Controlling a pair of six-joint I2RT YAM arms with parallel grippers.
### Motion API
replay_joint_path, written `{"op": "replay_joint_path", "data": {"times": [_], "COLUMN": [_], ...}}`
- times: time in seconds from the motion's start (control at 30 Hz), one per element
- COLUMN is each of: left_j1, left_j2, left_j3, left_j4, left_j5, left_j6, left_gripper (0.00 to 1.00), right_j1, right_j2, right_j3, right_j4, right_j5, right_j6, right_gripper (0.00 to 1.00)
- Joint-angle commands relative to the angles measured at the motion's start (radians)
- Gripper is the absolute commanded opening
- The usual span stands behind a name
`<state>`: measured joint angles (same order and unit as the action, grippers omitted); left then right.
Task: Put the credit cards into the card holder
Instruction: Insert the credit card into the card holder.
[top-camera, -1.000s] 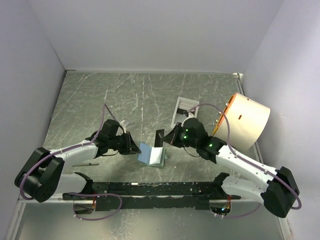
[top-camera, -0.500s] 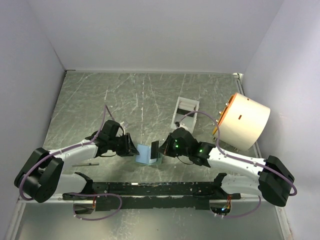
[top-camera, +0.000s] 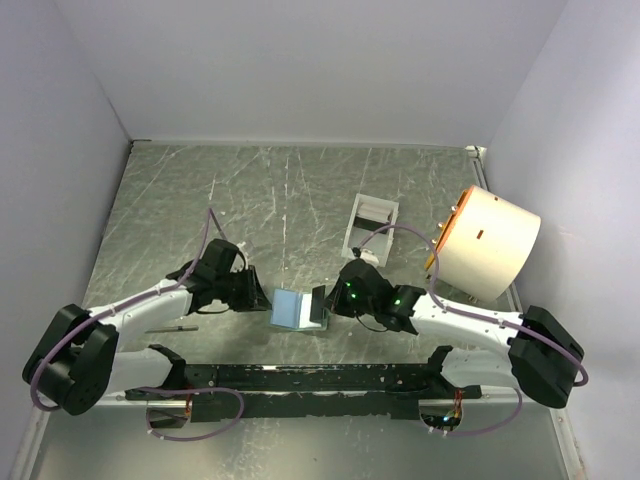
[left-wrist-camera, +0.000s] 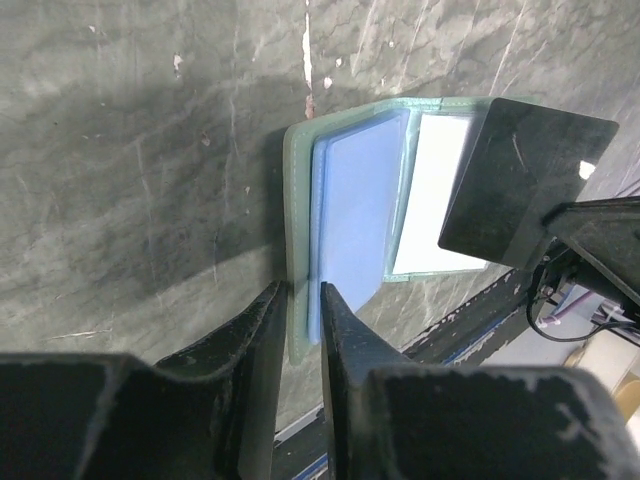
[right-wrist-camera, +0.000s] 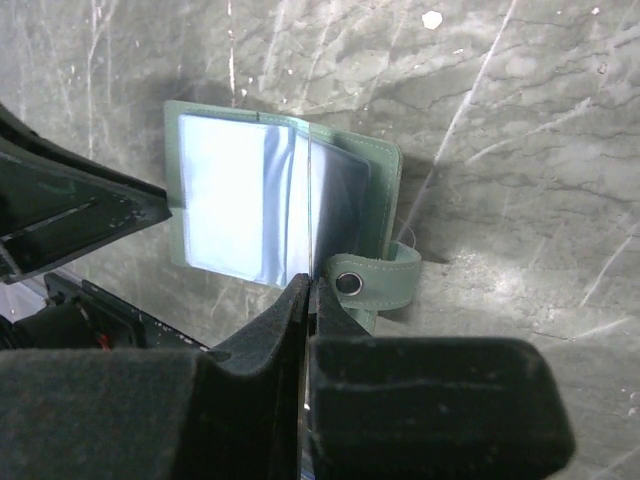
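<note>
The sage-green card holder (top-camera: 297, 308) lies open on the table, its pale blue inside up. My left gripper (top-camera: 262, 296) is part open around the holder's left cover edge; in the left wrist view the holder (left-wrist-camera: 350, 190) sits between its fingers. My right gripper (top-camera: 324, 302) is shut on a dark credit card (top-camera: 318, 300) standing on edge over the holder's right half. The card shows as a dark plate in the left wrist view (left-wrist-camera: 520, 180) and edge-on in the right wrist view (right-wrist-camera: 309, 200), above the holder (right-wrist-camera: 230, 200) near its snap strap (right-wrist-camera: 385, 282). The right gripper (right-wrist-camera: 309, 285) grips its near end.
A white rectangular tray (top-camera: 371, 222) lies behind the holder. A large cream cylinder with an orange rim (top-camera: 488, 242) stands at the right. A black rail (top-camera: 300, 378) runs along the front edge. A thin flat strip (top-camera: 170, 328) lies under the left arm.
My right gripper has moved down and slightly nearer with the dark card, over the holder. The holder now lies flatter. The left gripper has stayed on its edge.
</note>
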<state>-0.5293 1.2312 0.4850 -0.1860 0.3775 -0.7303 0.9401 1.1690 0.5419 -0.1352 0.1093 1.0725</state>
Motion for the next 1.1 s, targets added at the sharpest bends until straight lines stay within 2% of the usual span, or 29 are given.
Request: {"op": "replay_joint_path", "data": {"times": [0.0, 0.13, 0.3, 0.53, 0.63, 1.07], "left_j1": [-0.007, -0.007, -0.007, -0.008, -0.007, -0.008], "left_j2": [-0.045, -0.043, -0.021, -0.024, -0.021, 0.016], "left_j3": [0.026, 0.009, -0.013, -0.033, -0.037, -0.047], "left_j4": [-0.043, -0.027, 0.011, 0.035, 0.036, 0.044], "left_j5": [-0.041, -0.036, -0.003, 0.013, 0.014, 0.014], "left_j6": [0.031, 0.032, 0.023, 0.018, 0.016, 0.015], "left_gripper": [0.28, 0.2, 0.19, 0.13, 0.12, 0.12], "right_j1": [0.005, 0.006, 0.005, 0.005, 0.006, 0.006], "right_j2": [0.004, 0.01, 0.021, -0.007, -0.007, 0.074], "right_j3": [-0.021, -0.028, -0.027, -0.086, -0.112, -0.101], "right_j4": [0.003, 0.008, 0.012, 0.165, 0.235, 0.329], "right_j5": [0.048, 0.052, 0.045, -0.019, -0.036, -0.045], "right_j6": [-0.011, -0.02, -0.018, 0.029, 0.05, -0.004], "right_gripper": [0.0, 0.0, 0.0, 0.0, 0.0, 0.0]}}
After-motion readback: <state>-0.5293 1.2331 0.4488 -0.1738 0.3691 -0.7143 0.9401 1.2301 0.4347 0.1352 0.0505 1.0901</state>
